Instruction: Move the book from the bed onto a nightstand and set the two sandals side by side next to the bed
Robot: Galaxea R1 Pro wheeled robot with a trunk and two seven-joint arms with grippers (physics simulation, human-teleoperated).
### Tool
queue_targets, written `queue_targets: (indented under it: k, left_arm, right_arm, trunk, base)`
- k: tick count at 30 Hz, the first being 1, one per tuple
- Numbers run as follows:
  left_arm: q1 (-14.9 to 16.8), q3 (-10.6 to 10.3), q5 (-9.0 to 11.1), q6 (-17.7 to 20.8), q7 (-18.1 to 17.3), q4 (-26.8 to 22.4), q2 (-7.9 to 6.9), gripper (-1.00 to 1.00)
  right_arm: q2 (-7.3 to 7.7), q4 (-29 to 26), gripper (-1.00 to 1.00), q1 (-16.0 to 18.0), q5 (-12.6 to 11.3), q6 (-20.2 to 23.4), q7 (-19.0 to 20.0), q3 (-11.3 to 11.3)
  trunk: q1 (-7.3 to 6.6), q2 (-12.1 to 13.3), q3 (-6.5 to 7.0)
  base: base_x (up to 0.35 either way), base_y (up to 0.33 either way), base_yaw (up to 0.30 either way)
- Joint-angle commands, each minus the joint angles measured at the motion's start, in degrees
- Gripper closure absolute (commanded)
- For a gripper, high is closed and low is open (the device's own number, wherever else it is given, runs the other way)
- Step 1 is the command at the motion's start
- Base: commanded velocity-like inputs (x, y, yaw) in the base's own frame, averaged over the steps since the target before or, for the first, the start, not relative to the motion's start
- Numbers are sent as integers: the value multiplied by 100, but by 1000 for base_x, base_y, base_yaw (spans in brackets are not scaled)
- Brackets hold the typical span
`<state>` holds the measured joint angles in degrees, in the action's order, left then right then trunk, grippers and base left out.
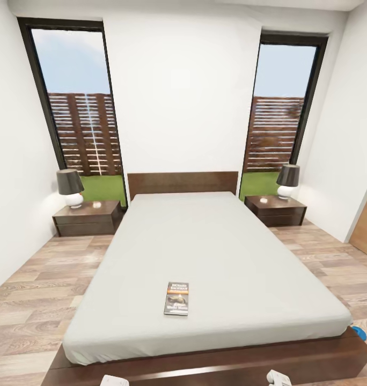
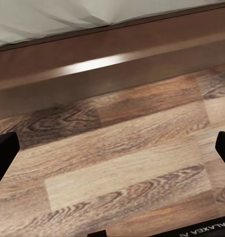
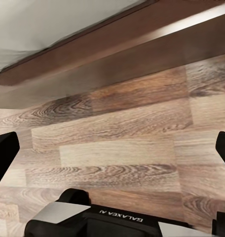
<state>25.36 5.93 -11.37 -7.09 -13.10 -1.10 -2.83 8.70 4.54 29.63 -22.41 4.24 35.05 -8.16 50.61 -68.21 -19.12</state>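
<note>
- The robot stands at the foot of the bed, looking up its length toward the headboard at 12 o'clock.
- The book lies flat and face up on the mattress near the foot, at about 6 o'clock of the mattress, a little toward the robot's left of centre, its long side running toward the headboard.
- One nightstand stands at 10 o'clock beside the headboard, the other nightstand at 2 o'clock; each carries a dark-shaded lamp.
- A scrap of bright blue at the bed's foot corner, about 4 o'clock, is probably one of the sandals; too little shows to be sure.
- In the left wrist view the left gripper has its jaws spread wide, holding nothing, over the wood floor beside the bed frame.
- The right gripper likewise has its jaws wide apart and empty, above the floor by the frame.
- The book looks thin, light and fairly stiff, though its cover may flex; lying on a soft mattress it offers little edge.
- My judgement: pinch it across the short width near a long edge, pressing slightly into the mattress to get a finger under.
</note>
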Motion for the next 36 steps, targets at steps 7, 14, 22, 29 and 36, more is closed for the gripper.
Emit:
queue_targets:
  k: [7, 14, 22, 29, 36]
  left_arm:
    - [4, 49, -58, -21, -17, 5, 18, -100]
    - [4, 49, -58, -21, -17, 5, 19, -100]
    - [4, 49, -58, -21, -17, 5, 19, -100]
    - [4, 49, -58, -21, -17, 5, 19, -100]
    - [4, 49, -58, -21, -17, 5, 19, -100]
  right_arm:
    - [0, 12, -100, 8, -62, 24, 28, -39]
    - [0, 12, -100, 8, -62, 24, 28, -40]
    - [0, 12, -100, 8, -62, 24, 28, -42]
    - [0, 12, -100, 8, -62, 24, 28, -41]
    - [0, 12, -100, 8, -62, 24, 28, -37]
  trunk:
    - [-154, 278, 119]
    - [-308, 559, 245]
    - [-484, 880, 389]
    - [-638, 1160, 514]
    - [-791, 1441, 640]
  base:
    - [0, 0, 0]
    - [0, 0, 0]
    - [0, 0, 0]
    - [0, 0, 0]
    - [0, 0, 0]
